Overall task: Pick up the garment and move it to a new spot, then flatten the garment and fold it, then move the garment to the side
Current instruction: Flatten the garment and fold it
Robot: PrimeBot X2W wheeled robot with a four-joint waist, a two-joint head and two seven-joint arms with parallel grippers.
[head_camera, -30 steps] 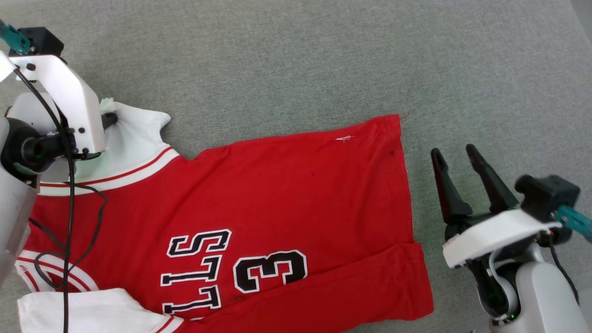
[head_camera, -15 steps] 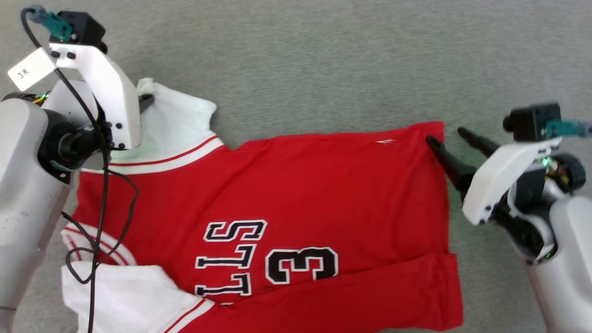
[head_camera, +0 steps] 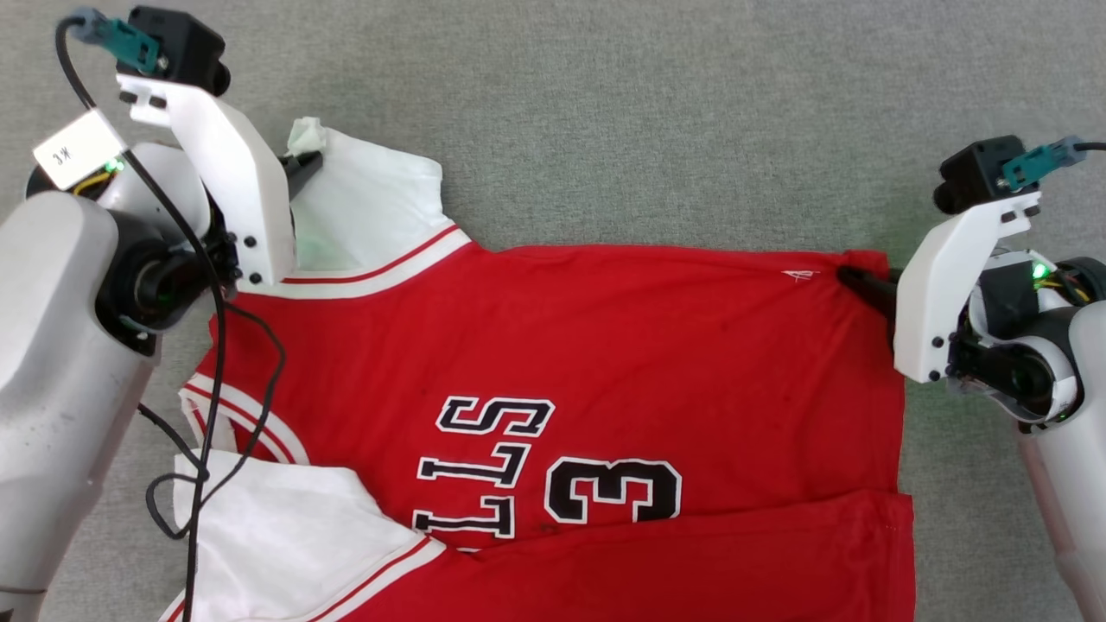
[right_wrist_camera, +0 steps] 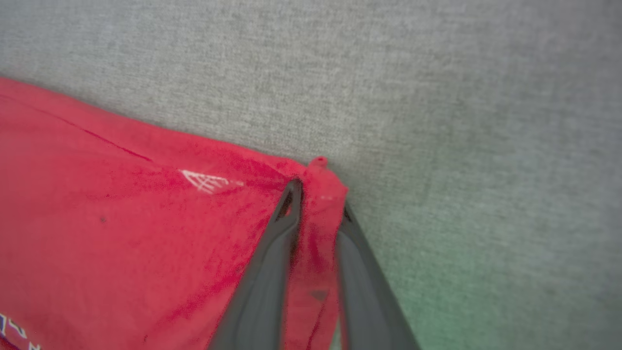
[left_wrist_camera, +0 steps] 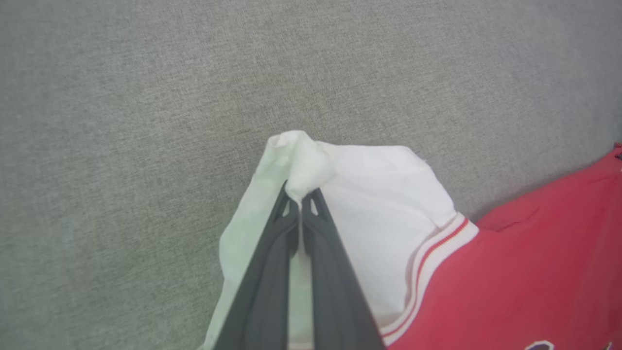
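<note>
both arms on the shirt's far edge

i'm looking down at the shirt (head_camera: pixel 605 345), spread chest-up on the grey fabric surface (head_camera: pixel 648 112) with its collar (head_camera: pixel 246 415) toward my left and its hem toward my right. the black-and-white letters (head_camera: pixel 484 466) and the number 3 (head_camera: pixel 613 491) sit near the lower middle of the head view. the near edge of the red body is folded over into a band along the bottom of that view, and the near white sleeve (head_camera: pixel 276 536) lies at the lower left.

my left gripper (left_wrist_camera: pixel 301 194) is closed tight on the far white sleeve (left_wrist_camera: pixel 388 204): its wrist view shows the two dark fingers pressed together with a small peak of white cloth bunched at their tips.

my right gripper (right_wrist_camera: pixel 318 194) is at the far hem corner (right_wrist_camera: pixel 320 167). its fingers sit either side of a strip of red cloth, with a gap between them that the cloth fills. i cannot tell whether that strip is clamped or just lying between the fingers.
</note>
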